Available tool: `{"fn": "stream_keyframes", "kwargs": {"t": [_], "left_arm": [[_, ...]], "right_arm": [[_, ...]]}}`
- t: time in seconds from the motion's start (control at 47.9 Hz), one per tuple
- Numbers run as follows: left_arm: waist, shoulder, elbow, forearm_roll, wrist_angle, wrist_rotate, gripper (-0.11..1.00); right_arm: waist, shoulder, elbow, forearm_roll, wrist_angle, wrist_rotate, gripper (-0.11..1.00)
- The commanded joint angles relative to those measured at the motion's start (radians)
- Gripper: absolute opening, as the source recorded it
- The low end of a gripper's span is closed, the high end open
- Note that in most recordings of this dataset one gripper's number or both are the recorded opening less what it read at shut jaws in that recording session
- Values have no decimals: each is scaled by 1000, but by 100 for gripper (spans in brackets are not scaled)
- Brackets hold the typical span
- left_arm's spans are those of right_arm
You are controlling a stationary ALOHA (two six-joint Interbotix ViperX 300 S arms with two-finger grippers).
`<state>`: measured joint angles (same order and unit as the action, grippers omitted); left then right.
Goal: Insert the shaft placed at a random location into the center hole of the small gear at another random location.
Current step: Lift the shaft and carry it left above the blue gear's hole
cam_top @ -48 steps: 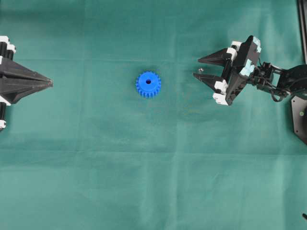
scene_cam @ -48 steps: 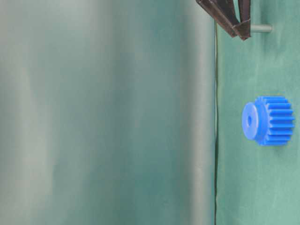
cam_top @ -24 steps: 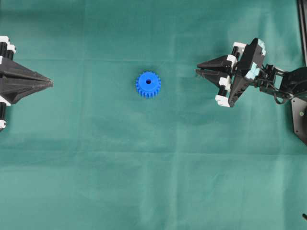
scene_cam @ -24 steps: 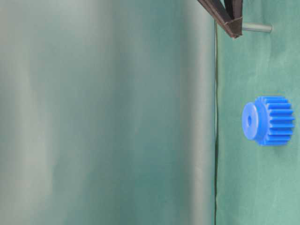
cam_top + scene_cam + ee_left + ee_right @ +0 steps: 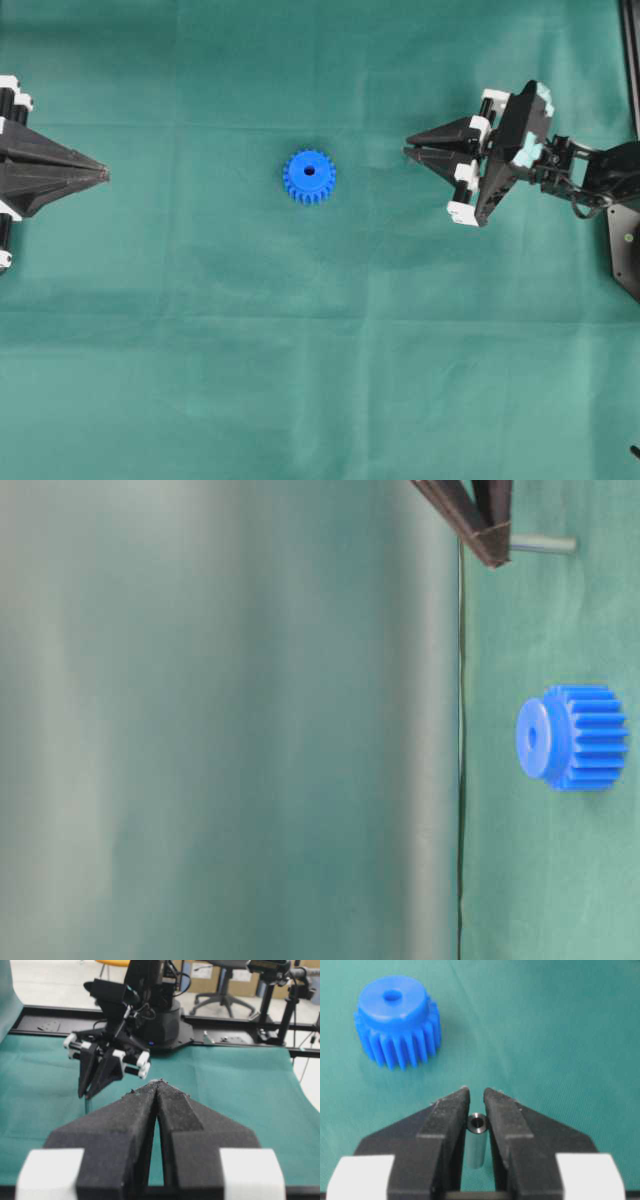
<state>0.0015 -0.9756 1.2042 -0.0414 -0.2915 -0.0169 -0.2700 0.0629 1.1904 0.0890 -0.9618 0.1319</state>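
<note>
The small gear (image 5: pixel 309 177) is bright blue and lies flat mid-cloth, hub up, its center hole (image 5: pixel 309 171) dark and empty. The right wrist view shows the gear (image 5: pixel 397 1020) ahead and to the left, hole (image 5: pixel 393 995) facing up. My right gripper (image 5: pixel 408 151) is to the gear's right, shut on the shaft (image 5: pixel 477 1142), a small silver pin upright between the fingers. In the table-level view the shaft (image 5: pixel 545 544) sticks out from the fingertips (image 5: pixel 495 552) toward the cloth. My left gripper (image 5: pixel 105 173) rests at the far left, shut and empty.
Green cloth (image 5: pixel 320 350) covers the whole table. In the left wrist view a black frame rail (image 5: pixel 240 1042) runs behind the right arm's base (image 5: pixel 160 1020), with an office chair and stands beyond it.
My right gripper's jaws have closed from wide open onto the shaft, hiding it in the overhead view. The gripper has shifted slightly. The gear and left arm have not moved.
</note>
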Motion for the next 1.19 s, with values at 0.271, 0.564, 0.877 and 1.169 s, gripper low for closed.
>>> {"fn": "stream_keyframes", "kwargs": {"t": [0.271,0.564,0.877,1.169], "left_arm": [[0,5,-9,-2,-5,-2,-1],[0,8,-9,-2,-5,-2,-1],[0,11,-8,-2,-5,-2,-1],[2,11,-8,-2,-3,-2,-1]], "right_arm": [[0,-301,-38,-2,324,-54,25],[3,-314,-49,-2,341,-58,25],[40,-227,-146,-2,290,-60,25],[98,-86,-333,-26,308,-66,25]]}}
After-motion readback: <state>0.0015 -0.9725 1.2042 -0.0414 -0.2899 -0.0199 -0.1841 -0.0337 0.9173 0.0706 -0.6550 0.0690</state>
